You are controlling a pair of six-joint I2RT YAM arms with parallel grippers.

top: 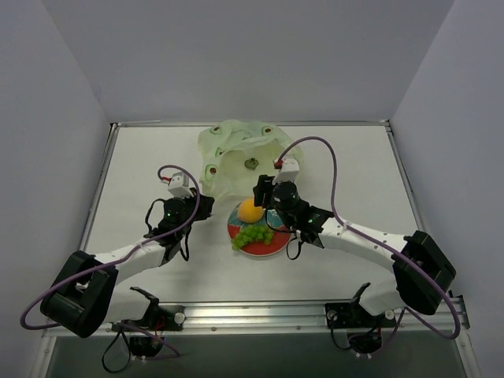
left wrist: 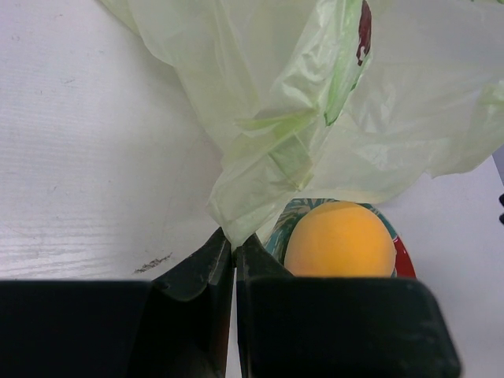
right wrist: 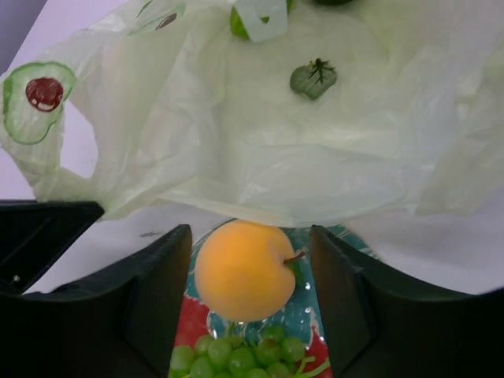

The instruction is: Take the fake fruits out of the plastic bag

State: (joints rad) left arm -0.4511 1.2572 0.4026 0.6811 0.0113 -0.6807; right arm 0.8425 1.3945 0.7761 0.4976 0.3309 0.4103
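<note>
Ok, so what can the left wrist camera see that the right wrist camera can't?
Both wrist views show the left claw, shut and pinching an edge of the plastic bag. Only the right wrist view shows the green grape bunch on the plate, a small dark green fruit in the bag, and the open right claw on either side of the orange-yellow fruit. Both views show the bag, the orange-yellow fruit and the plate.

Your 2 grippers meet at the near edge of the plastic bag [top: 236, 150]: the left gripper [left wrist: 234, 240] is pinched closed on that edge, and the right gripper [right wrist: 248, 236] hangs half open just beside it.
</note>
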